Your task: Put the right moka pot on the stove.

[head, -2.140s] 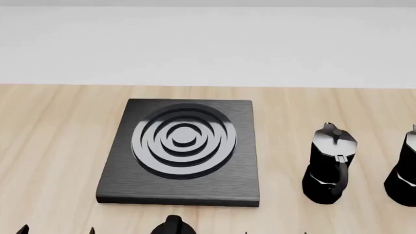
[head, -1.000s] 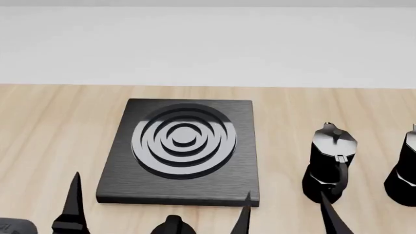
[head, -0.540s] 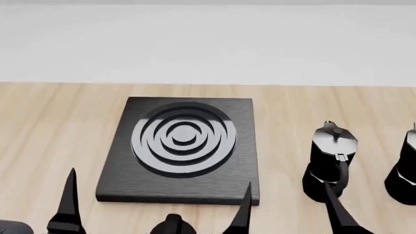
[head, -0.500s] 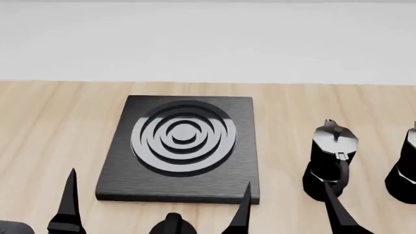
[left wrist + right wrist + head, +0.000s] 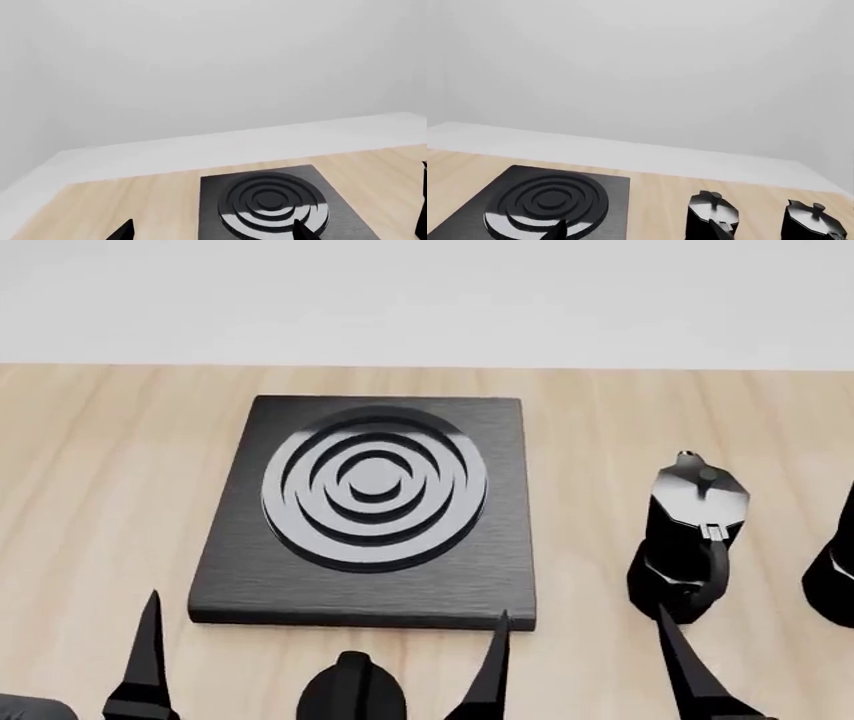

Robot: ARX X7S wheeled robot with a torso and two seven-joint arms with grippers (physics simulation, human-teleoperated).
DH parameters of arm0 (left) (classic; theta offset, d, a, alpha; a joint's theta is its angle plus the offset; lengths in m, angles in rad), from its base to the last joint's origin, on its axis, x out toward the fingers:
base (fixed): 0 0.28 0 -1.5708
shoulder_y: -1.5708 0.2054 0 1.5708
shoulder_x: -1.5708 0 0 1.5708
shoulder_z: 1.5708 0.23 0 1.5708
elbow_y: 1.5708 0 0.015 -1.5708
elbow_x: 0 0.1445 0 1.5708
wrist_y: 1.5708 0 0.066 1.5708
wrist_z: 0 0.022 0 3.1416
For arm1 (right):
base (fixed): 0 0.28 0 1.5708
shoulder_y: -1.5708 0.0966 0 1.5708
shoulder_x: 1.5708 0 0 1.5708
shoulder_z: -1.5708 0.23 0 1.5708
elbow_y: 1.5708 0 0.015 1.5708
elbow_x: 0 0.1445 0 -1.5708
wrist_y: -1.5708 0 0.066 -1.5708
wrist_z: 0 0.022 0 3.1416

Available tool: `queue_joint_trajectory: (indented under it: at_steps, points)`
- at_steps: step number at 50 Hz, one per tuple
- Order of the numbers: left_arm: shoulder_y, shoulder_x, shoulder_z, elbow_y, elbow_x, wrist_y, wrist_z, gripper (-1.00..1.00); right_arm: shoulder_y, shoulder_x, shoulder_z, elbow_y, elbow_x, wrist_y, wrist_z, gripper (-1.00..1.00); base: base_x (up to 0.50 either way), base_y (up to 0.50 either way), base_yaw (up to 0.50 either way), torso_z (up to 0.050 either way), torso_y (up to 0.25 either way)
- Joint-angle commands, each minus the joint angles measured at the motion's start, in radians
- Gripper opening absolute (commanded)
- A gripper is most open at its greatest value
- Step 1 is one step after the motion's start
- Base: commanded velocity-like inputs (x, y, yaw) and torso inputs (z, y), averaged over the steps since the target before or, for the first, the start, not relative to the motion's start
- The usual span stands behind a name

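- Head view, largest first: wooden tabletop (image 5: 94, 490) under everything.
- Stove (image 5: 367, 585) flat at centre, burner rings (image 5: 374, 485) bare.
- Right moka pot (image 5: 814, 220) upright at far right edge, well apart from stove; twin moka pot (image 5: 691, 535) between them.
- Left hand (image 5: 320, 655) spread wide near stove's front edge, holding nothing.
- Right hand: one finger (image 5: 687, 670) showing beside twin; spread or pressed, cannot tell.

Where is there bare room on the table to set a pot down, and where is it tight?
Free: the stove top, the wood left of it, and the strip between it and the near pot. Tight: the right edge, where the right pot stands close by its twin.
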Motion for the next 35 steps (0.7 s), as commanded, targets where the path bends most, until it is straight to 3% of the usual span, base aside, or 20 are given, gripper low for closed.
queue_joint_trajectory:
  at_steps: [1, 9, 13, 14, 16, 35]
  points:
    - [0.004, -0.010, 0.007, -0.003, -0.007, 0.024, -0.006, 1.00, 0.019, 0.000, -0.007, 0.008, 0.001, 0.021, 0.008, 1.00, 0.00, 0.00, 0.00, 0.000, -0.092]
    - [0.011, -0.018, 0.001, -0.010, -0.015, 0.049, -0.003, 1.00, 0.024, -0.011, 0.000, 0.034, 0.028, 0.012, -0.004, 1.00, 0.00, 0.00, 0.00, 0.000, -0.091]
    - [0.008, -0.019, 0.001, -0.007, -0.007, 0.051, -0.014, 1.00, 0.029, 0.003, -0.047, 0.084, -0.029, -0.038, 0.005, 1.00, 0.00, 0.00, 0.00, 0.000, -0.090]
    - [0.010, -0.018, 0.005, -0.010, -0.005, 0.053, -0.009, 1.00, 0.040, 0.025, -0.098, 0.098, -0.121, -0.042, 0.044, 1.00, 0.00, 0.00, 0.00, 0.000, -0.090]
    - [-0.007, -0.017, 0.016, -0.007, -0.008, 0.030, -0.020, 1.00, 0.029, 0.003, -0.051, 0.098, -0.046, -0.058, 0.017, 1.00, 0.00, 0.00, 0.00, 0.000, -0.088]
    - [0.001, -0.026, 0.025, -0.014, -0.015, 0.066, -0.013, 1.00, 0.021, 0.016, -0.022, 0.100, -0.033, -0.071, 0.026, 1.00, 0.00, 0.00, 0.00, 0.000, -0.090]
